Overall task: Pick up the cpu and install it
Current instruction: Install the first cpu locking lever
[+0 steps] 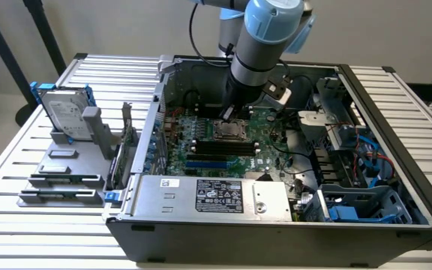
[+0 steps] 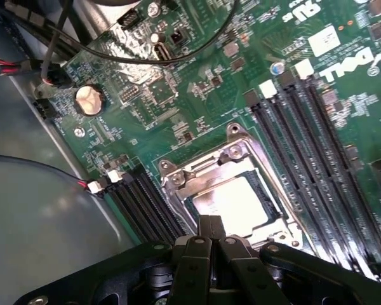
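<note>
Gripper [image 2: 210, 232] positioned low inside open computer case [image 1: 366, 101], directly above CPU socket [image 2: 232, 159] on green motherboard [image 2: 197, 95]; fingers [image 2: 204, 230] pressed together, nothing between them, tips just beside cpu's edge. Cpu [image 2: 232, 202] seated flat in socket, silver top up, metal frame around it. Empty black memory slots [image 2: 317, 146] on both sides of socket. Hard drive [image 1: 64, 115] in blue bracket upright on grey fixture [image 1: 58, 180], outside case at exterior view's left
</note>
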Controlling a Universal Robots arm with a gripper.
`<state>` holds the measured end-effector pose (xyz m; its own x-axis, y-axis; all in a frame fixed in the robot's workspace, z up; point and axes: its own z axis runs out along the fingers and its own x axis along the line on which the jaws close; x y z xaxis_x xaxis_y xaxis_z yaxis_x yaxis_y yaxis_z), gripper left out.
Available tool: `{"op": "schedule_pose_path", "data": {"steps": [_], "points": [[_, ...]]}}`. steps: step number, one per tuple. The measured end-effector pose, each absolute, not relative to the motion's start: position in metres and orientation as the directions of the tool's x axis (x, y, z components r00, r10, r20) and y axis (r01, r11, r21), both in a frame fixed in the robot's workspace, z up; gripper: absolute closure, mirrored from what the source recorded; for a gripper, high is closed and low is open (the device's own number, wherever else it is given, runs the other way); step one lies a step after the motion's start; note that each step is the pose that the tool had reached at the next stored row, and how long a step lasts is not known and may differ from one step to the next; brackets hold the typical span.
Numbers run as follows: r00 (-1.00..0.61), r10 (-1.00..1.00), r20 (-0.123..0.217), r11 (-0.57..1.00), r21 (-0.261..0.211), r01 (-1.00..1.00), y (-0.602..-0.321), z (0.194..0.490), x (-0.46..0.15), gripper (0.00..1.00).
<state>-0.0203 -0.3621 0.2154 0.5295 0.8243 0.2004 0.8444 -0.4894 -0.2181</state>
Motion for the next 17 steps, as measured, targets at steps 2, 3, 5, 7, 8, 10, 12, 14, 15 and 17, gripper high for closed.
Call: {"op": "schedule_pose_path", "data": {"steps": [2, 3, 5, 7, 8, 10, 12, 14, 15, 17], "points": [[0.529, 0.824, 0.201, -0.489, -0.218, 0.844, -0.367, 0.218, -0.022, 0.89], [0.529, 0.824, 0.201, -0.489, -0.219, 0.844, -0.369, 0.220, -0.023, 0.89], [0.530, 0.824, 0.201, -0.489, -0.219, 0.844, -0.374, 0.223, -0.025, 0.89], [0.529, 0.824, 0.201, -0.489, -0.219, 0.844, -0.379, 0.226, -0.027, 0.89], [0.529, 0.824, 0.201, -0.489, -0.219, 0.844, -0.381, 0.227, -0.028, 0.89], [0.530, 0.824, 0.201, -0.489, -0.220, 0.844, -0.385, 0.230, -0.030, 0.89], [0.530, 0.824, 0.201, -0.489, -0.220, 0.844, -0.390, 0.232, -0.033, 0.89], [0.530, 0.824, 0.202, -0.489, -0.220, 0.844, -0.394, 0.235, -0.035, 0.89], [0.530, 0.824, 0.202, -0.489, -0.220, 0.844, -0.396, 0.236, -0.036, 0.89], [0.530, 0.824, 0.202, -0.489, -0.220, 0.844, -0.401, 0.239, -0.039, 0.89]]}}
